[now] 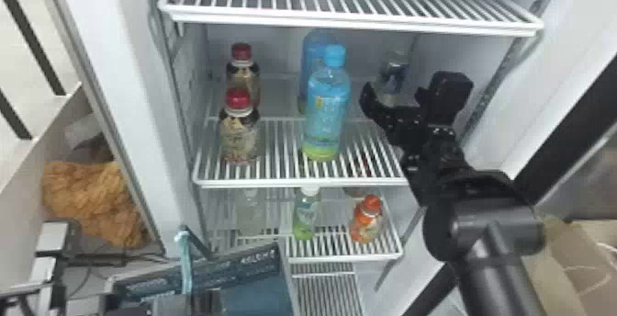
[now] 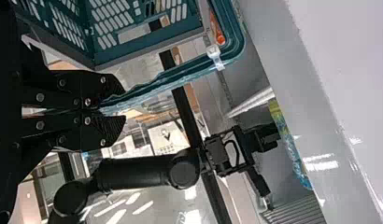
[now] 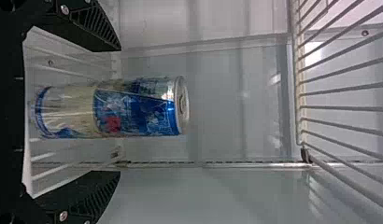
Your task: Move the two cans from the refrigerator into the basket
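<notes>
My right gripper is open inside the refrigerator, on the right side of the middle shelf, just in front of a can. In the right wrist view the blue and silver can stands in line with the opening of my right gripper, a gap on either side of it. The basket is low in front of the fridge. In the left wrist view, my left gripper is shut on the rim of the teal basket.
Two blue bottles stand left of my right gripper, with red-capped bottles farther left. Above runs a wire shelf. Small bottles occupy the shelf below. The fridge's side wall is close on the right.
</notes>
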{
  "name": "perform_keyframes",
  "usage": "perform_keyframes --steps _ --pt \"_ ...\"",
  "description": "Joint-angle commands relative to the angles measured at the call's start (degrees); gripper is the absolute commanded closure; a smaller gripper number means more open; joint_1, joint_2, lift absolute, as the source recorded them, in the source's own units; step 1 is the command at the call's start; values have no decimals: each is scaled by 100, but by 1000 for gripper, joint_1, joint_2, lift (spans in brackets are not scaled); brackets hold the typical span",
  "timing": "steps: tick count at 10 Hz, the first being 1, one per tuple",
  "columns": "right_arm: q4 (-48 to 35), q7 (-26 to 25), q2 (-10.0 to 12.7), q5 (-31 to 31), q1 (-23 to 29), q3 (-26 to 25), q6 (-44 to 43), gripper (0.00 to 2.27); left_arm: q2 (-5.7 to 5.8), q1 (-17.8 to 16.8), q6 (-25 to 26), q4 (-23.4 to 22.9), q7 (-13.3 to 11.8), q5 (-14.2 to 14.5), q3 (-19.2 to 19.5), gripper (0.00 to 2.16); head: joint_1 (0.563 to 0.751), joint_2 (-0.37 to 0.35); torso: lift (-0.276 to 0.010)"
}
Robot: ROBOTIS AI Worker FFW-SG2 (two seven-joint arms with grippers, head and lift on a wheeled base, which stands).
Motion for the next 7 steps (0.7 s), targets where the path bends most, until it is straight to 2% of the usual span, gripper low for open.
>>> perform_keyframes --steps 1,6,7 --pt "151 8 -7 145 -174 0 91 107 -3 0 0 8 0 14 0 1200 695 -135 -25" --pt "854 202 -7 293 -694 34 147 117 -3 0 -14 22 9 37 0 1199 695 -134 -25" --pt "1079 342 -24 305 -835 34 147 183 -3 0 -28 22 9 37 0 1199 695 -133 -25"
